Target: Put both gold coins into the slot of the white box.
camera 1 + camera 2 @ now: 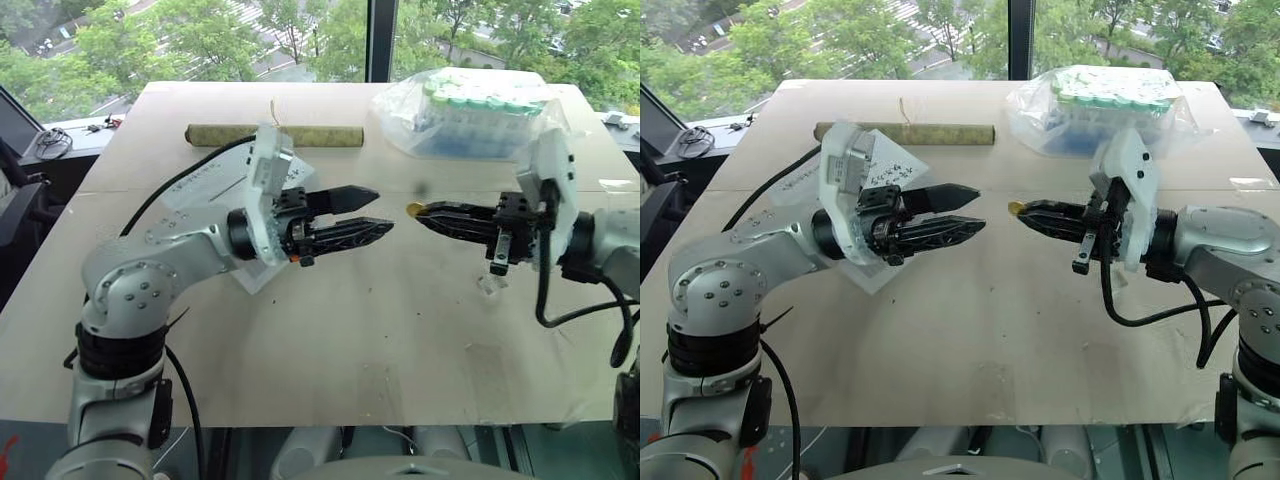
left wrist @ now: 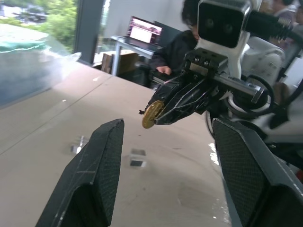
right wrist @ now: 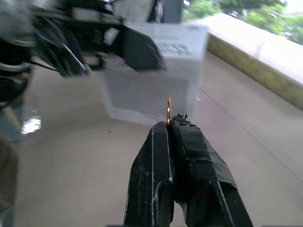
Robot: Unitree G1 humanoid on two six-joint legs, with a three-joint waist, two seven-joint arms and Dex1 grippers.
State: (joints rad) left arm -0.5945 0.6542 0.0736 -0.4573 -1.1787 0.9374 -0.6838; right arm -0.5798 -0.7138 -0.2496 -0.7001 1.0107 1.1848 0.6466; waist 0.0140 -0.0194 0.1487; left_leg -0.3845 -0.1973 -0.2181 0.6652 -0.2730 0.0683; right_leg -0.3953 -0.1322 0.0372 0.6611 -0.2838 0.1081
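Note:
A small gold coin (image 1: 413, 209) stands on edge, pinched at the tips of my right gripper (image 1: 424, 213), which is shut on it and held above the table pointing left. The coin (image 2: 152, 114) faces my left gripper (image 1: 384, 209), which is open and points right, tip to tip with the right one across a small gap. Nothing lies between its fingers (image 2: 97, 175). The white box (image 1: 890, 172), with black handwriting, sits on the table behind and under the left gripper, partly hidden by it. Beyond the coin (image 3: 168, 111), the box (image 3: 156, 80) shows its grey printed face. The slot is hidden.
A clear bag of green-capped tubes (image 1: 470, 110) lies at the far right of the table. A long olive roll (image 1: 275, 135) lies at the far middle. Small clear plastic pieces (image 1: 490, 285) sit under the right gripper. A person (image 2: 182, 42) sits in the background.

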